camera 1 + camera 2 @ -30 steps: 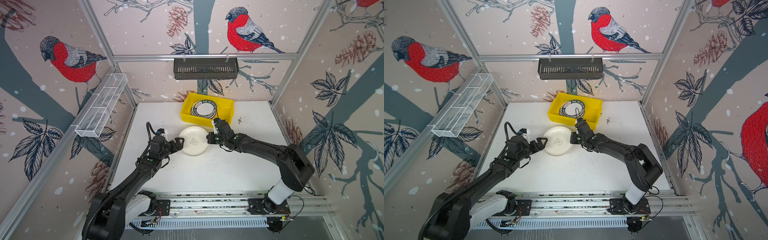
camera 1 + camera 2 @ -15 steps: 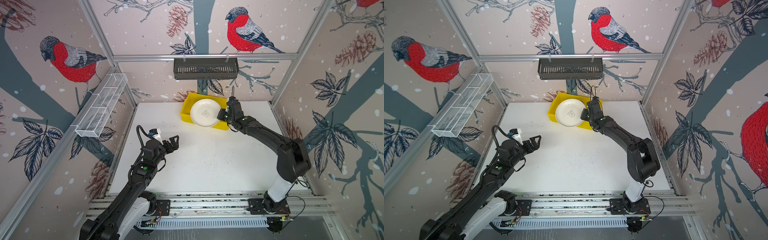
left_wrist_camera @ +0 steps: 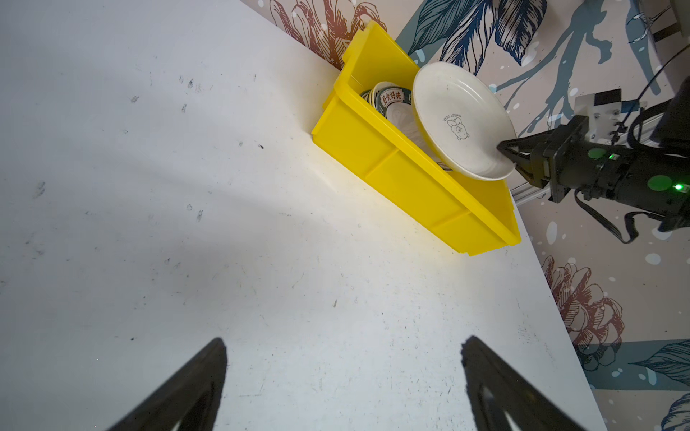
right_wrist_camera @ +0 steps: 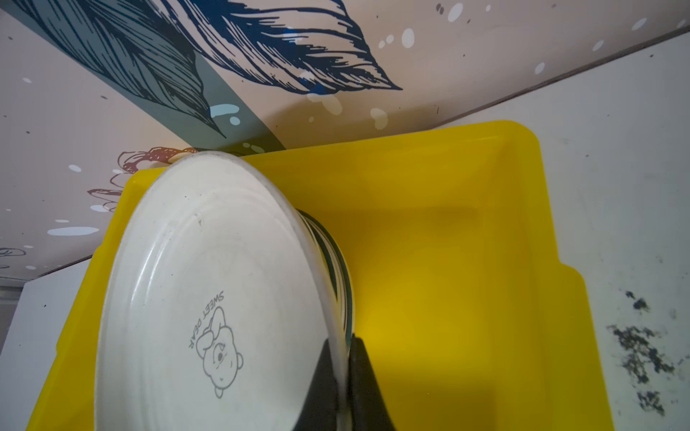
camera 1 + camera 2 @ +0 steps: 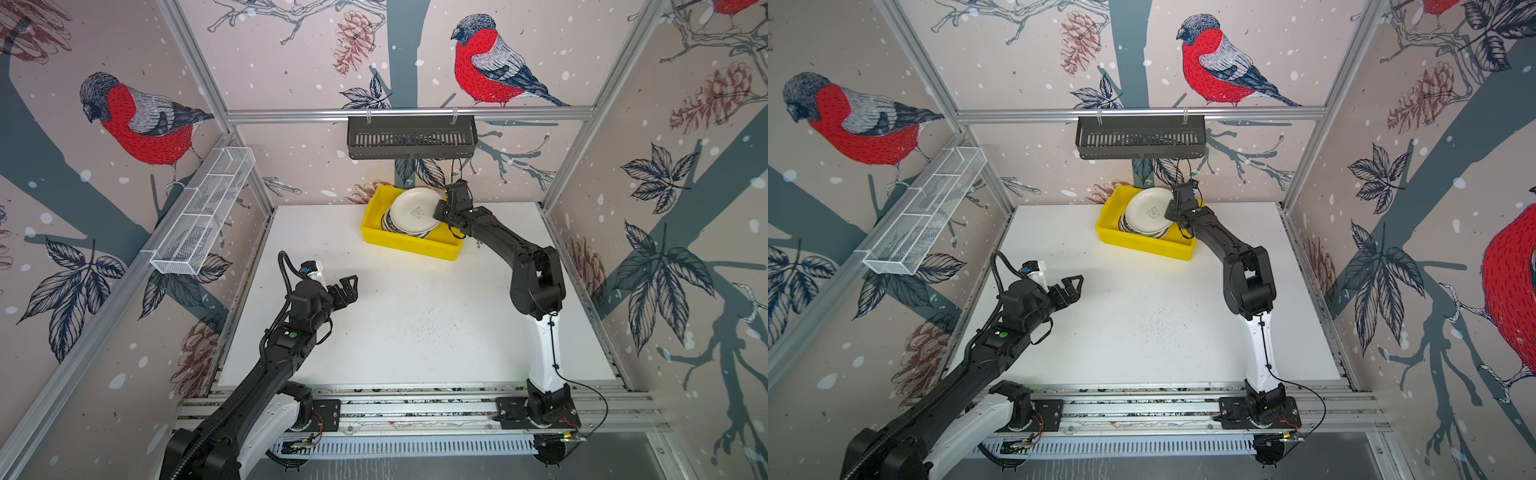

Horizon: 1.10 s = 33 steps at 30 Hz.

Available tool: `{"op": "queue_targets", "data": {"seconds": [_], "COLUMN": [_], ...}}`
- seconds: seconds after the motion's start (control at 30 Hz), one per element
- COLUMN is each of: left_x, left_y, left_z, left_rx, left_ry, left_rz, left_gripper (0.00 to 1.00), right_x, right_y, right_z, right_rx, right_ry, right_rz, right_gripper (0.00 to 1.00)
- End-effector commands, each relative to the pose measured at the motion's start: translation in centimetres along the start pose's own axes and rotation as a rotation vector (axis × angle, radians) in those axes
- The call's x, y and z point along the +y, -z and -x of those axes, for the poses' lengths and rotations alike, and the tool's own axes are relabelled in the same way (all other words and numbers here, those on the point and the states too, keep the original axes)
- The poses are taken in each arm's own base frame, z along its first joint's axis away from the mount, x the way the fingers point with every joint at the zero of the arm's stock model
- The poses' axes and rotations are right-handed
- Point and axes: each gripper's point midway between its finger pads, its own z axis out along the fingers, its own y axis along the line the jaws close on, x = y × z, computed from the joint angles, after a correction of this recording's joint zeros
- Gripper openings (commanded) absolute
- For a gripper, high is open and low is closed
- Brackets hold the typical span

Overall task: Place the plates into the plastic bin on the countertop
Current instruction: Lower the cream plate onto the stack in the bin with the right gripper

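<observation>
Robot lab test cell, aluminium rails (image 5: pixel 291 114), printed wall panels (image 5: pixel 291 54) (bullfinches, pine cones), speckled white countertop (image 5: pixel 415 311).

Matte black left arm (image 5: pixel 286 345), matching right arm (image 5: pixel 536 282), white base links (image 5: pixel 540 353) (glossy), green status dots (image 5: pixel 293 334), looping cables (image 5: pixel 284 270)

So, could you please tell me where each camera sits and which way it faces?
Top views: high at the front, looking down on the countertop; both arms show.
Left wrist: behind the open left gripper, facing the plastic bin.
Right wrist: behind the right gripper, shut on the cream plate above the bin.
Shared: every view shows bin and plate.
</observation>
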Motion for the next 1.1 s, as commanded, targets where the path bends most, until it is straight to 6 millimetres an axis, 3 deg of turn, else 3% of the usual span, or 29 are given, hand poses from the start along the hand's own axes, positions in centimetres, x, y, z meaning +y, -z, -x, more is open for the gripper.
{"op": "queue_targets", "data": {"seconds": [0.0,0.17,0.23,0.43,0.5,0.57,0.83,0.93,1.07], "left_x": [0.2,0.2,0.4,1.2,1.4,1.5,1.8,2.4,2.9], "left_y": [0.0,0.1,0.2,-0.1,-0.3,-0.6,-0.8,-0.8,-0.7], "left_z": [1.0,1.8,2.0,1.8,1.6,1.5,1.8,1.8,3.4], "left_rx": [-0.028,-0.048,-0.054,-0.058,-0.048,-0.040,-0.044,-0.054,-0.109], "left_ry": [-0.025,-0.042,-0.050,-0.047,-0.042,-0.046,-0.057,-0.067,-0.096], "left_rz": [0.028,0.053,0.067,0.093,0.091,0.092,0.097,0.117,0.162], "left_gripper": [0.97,0.97,0.97,0.97,0.97,0.97,0.97,0.97,0.97], "right_x": [0.2,0.6,0.8,1.7,1.8,1.8,2.3,3.3,3.4], "right_y": [-1.0,-2.8,-3.4,-4.2,-4.2,-4.2,-4.3,-2.7,1.5], "right_z": [0.4,0.1,-0.1,-0.5,-0.5,-0.6,-1.1,-0.2,1.8], "right_rx": [-0.011,-0.007,0.003,0.016,0.015,0.019,0.029,0.006,-0.064], "right_ry": [-0.002,-0.012,-0.013,0.005,0.012,0.019,0.010,0.054,0.100], "right_rz": [-0.004,0.005,0.013,0.043,0.045,0.045,0.070,0.068,0.006], "right_gripper": [0.00,0.01,0.07,0.64,0.76,0.82,0.87,0.89,0.89]}}
